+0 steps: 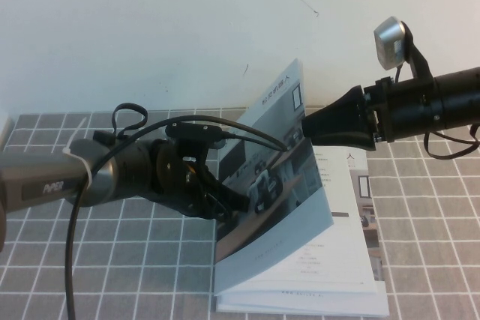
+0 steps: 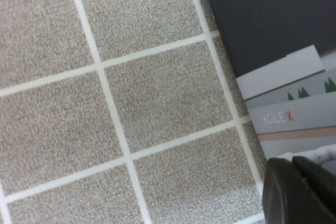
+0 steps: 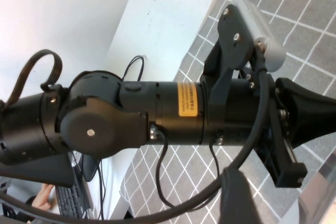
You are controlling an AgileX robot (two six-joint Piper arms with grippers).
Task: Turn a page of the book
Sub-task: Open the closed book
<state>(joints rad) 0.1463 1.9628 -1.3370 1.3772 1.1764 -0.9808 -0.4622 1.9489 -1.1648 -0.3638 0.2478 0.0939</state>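
Note:
The book lies open on the mat at the front centre. Its cover leaf, printed with a photo, stands lifted at a slant above the white inner pages. My right gripper reaches in from the right and meets the leaf's raised free edge; it is open, and one dark finger shows beside the leaf. My left gripper comes from the left, low against the leaf's spine side. Its fingers lie together, shut, at the left edge of the book's printed cover.
A grey mat with white grid lines covers the table, with a white wall behind it. The left arm's black cable loops down towards the front left. The left arm's body fills the right wrist view.

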